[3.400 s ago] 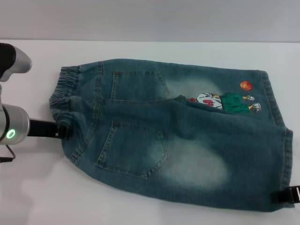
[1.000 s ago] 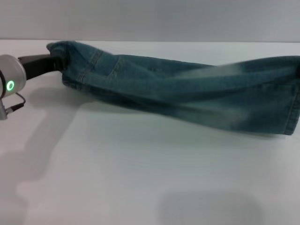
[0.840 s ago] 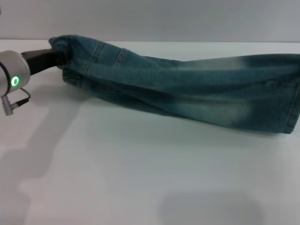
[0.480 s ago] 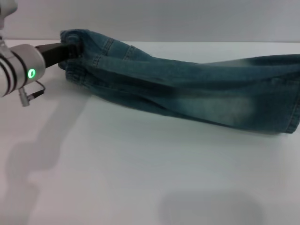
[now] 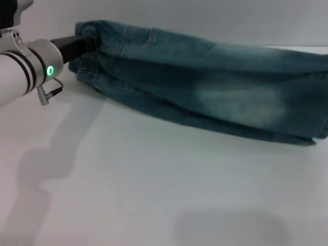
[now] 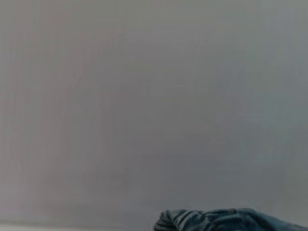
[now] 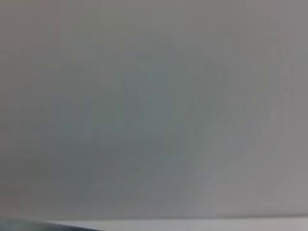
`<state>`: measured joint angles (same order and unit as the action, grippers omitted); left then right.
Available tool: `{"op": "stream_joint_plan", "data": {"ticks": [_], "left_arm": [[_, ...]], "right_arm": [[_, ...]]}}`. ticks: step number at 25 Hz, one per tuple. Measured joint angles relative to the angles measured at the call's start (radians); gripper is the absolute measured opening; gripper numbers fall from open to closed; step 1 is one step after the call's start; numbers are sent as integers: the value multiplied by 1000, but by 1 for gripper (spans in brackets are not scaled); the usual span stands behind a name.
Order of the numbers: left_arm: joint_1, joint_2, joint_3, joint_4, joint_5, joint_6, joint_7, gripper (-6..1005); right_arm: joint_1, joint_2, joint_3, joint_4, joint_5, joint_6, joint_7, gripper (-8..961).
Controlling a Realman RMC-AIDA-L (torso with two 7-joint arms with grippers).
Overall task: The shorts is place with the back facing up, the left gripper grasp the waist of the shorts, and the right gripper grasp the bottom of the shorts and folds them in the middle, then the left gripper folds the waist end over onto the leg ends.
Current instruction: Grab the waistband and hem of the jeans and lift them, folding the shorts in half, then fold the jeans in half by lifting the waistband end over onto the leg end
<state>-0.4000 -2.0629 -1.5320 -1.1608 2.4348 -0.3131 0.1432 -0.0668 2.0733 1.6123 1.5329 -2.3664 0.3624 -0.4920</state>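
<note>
The blue denim shorts (image 5: 205, 87) hang above the white table, doubled lengthwise and stretched from upper left to the right edge of the head view. My left gripper (image 5: 88, 42), black on its silver arm with the green light, is shut on the waist (image 5: 87, 64), whose ruffled band bunches up at its fingertips. The leg end of the shorts (image 5: 318, 128) runs out of the picture at the right. My right gripper is out of view. In the left wrist view only a crumpled bit of denim (image 6: 226, 220) shows against the wall.
The white table (image 5: 154, 184) lies under the raised shorts, crossed by the shadows of my left arm and of the cloth. Behind it rises a plain grey wall (image 5: 230, 18). The right wrist view shows wall, with a strip of white table and a bit of denim at the bottom.
The shorts, flat on the table 3.4 s ago, now hang in the air folded lengthwise. In the last second my left gripper has carried the waist up and to the right.
</note>
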Motion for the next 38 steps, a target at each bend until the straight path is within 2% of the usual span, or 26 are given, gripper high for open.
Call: {"op": "stream_joint_plan", "data": {"ticks": [2,8,12,13,18,22,26,27,31,32,38], "left_arm": [[-16,0,32,49,-18,102,-1,244],[-70,1,75,125,-19,182,4,250],[-100,-1,85,169,-18,200,3,254],[-106,-1,85,179,-18,200,2,301],[-108,0,86,197,-18,204,-3,535],[-87,3,85,169,-17,188,-1,719],[-66,4,78,144,-9,152,3,837],[-46,7,58,121,-2,105,9,866],[-31,7,22,108,7,55,27,862],[-26,6,-21,115,12,-2,43,861],[-38,7,-41,190,13,-24,49,860]], "right_arm": [[31,-1,4,-50,0,-46,-10,170],[127,-1,9,-208,0,-99,-64,184],[138,1,-2,-236,20,-96,-67,193],[131,2,-7,-231,25,-94,-68,195],[95,3,-40,-194,37,-91,-68,423],[83,3,-92,-182,40,-103,-83,485],[81,3,-133,-169,51,-114,-97,516],[80,3,-139,-164,57,-115,-97,516],[75,1,-166,-135,63,-111,-97,515],[72,1,-174,-128,63,-111,-97,515],[69,0,-204,-103,64,-106,-97,515]]}}
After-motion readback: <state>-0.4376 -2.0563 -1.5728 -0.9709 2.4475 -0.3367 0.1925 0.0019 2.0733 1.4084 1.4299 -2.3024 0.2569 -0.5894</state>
